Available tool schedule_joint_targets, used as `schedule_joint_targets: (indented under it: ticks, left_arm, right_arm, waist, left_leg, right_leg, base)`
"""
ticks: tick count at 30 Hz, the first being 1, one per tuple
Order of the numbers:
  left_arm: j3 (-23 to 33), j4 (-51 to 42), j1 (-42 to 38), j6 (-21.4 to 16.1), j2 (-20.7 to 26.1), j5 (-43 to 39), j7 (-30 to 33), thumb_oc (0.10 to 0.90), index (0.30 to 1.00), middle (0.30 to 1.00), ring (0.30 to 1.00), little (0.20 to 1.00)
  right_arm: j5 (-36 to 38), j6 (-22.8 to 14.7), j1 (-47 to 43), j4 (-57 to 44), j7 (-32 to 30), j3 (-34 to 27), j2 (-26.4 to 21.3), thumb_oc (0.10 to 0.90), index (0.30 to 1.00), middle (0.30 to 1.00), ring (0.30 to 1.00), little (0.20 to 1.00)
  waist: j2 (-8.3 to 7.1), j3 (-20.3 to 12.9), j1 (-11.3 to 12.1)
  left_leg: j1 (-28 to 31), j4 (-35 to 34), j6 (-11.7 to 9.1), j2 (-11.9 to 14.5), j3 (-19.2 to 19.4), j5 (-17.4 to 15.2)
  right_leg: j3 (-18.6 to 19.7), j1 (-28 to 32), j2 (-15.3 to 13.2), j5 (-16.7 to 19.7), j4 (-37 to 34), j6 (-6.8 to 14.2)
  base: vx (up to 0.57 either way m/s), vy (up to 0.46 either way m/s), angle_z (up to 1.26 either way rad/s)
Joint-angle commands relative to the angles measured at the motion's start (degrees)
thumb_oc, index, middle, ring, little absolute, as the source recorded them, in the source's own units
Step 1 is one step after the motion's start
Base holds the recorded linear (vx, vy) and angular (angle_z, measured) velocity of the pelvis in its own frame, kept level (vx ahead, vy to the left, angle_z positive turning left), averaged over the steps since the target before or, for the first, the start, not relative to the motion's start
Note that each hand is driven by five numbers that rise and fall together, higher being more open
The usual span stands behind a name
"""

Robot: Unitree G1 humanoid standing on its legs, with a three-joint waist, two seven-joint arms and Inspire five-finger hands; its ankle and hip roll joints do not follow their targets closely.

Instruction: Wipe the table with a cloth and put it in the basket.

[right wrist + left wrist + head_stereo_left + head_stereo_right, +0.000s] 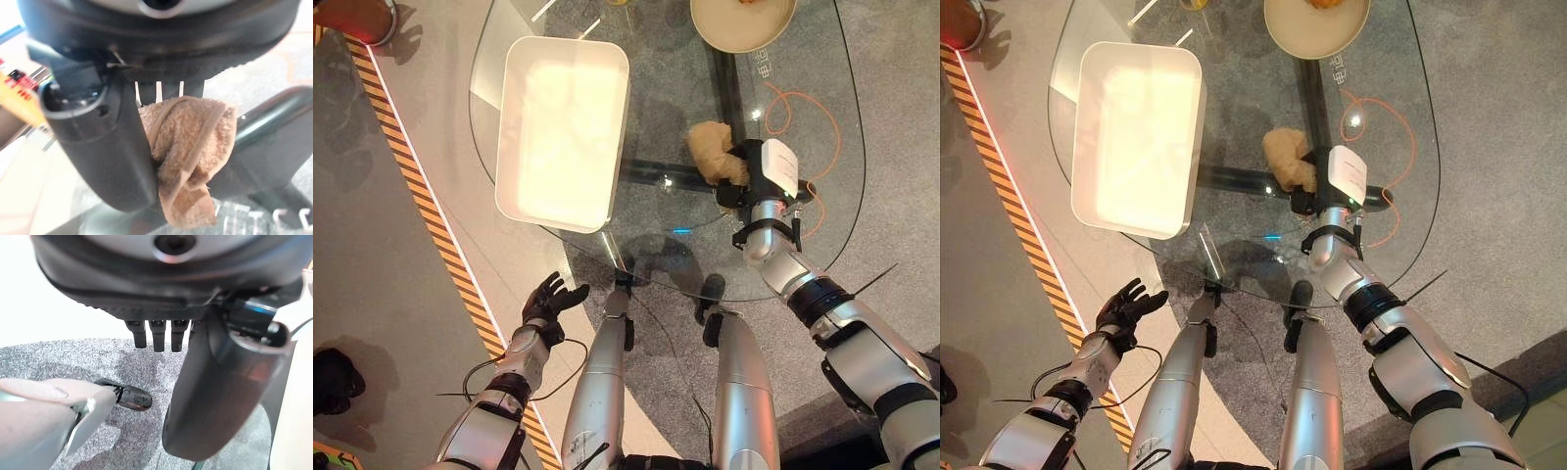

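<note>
Cloth (717, 153), a tan terry bundle, sits bunched on the glass table (822, 117) in the left eye view, with the right hand (752, 178) clamped on its near side. A white rectangular basket (563, 132) stands on the table's left part, well apart from the cloth. A round beige plate (744, 24) lies at the far edge. The left hand (548, 299) hangs below the table's near edge over the floor, fingers loosely spread and holding nothing.

From the right eye view, the same cloth (1290, 157) lies between the basket (1136, 137) and an orange cable loop (1381, 127) on the glass.

Along the left wrist view, the left hand's fingers (159, 335) point straight out, relaxed, above grey speckled floor.

Seen in the right wrist view, the thumb (105, 147) and fingers pinch the folded cloth (190, 147) against the palm.
</note>
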Motion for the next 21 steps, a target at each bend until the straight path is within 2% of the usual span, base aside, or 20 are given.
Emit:
schedule_joint_targets:
  ticks: [1,10,21]
  left_arm:
    - [1.4,0.4,1.4,-2.1,-0.7,1.2,1.2,0.800,0.900,0.900,0.900,0.900]
    - [1.1,0.2,1.6,-2.3,-1.2,1.4,1.4,0.800,0.900,0.900,0.900,0.900]
    - [1.3,0.5,2.1,-3.0,-1.7,1.4,1.6,0.800,0.900,0.900,0.900,0.900]
  right_arm:
    - [-5.3,-3.1,-6.3,-6.8,0.8,1.8,0.5,0.100,0.300,0.300,0.300,0.200]
    - [-8.2,-3.4,-4.4,-10.0,4.3,4.0,1.6,0.100,0.300,0.300,0.300,0.200]
    - [-9.0,-3.2,-2.6,-11.4,5.2,5.2,2.0,0.100,0.300,0.300,0.300,0.200]
  waist:
    - [0.64,-1.4,-0.3]
    - [0.61,-1.4,-0.5]
    - [0.60,-1.4,-0.7]
  left_leg:
    - [1.3,6.7,3.6,-4.5,5.6,-8.8]
    - [1.6,6.5,3.4,-4.5,5.8,-8.6]
    - [1.6,6.4,3.2,-4.4,6.0,-8.3]
  right_leg:
    - [0.8,1.7,3.2,6.4,-11.3,1.6]
    - [0.8,1.8,3.0,6.5,-11.3,1.6]
    - [0.9,1.7,2.9,6.5,-11.2,1.6]
  base:
    - [0.00,0.000,0.00]
    - [0.00,0.000,0.00]
    - [0.00,0.000,0.00]
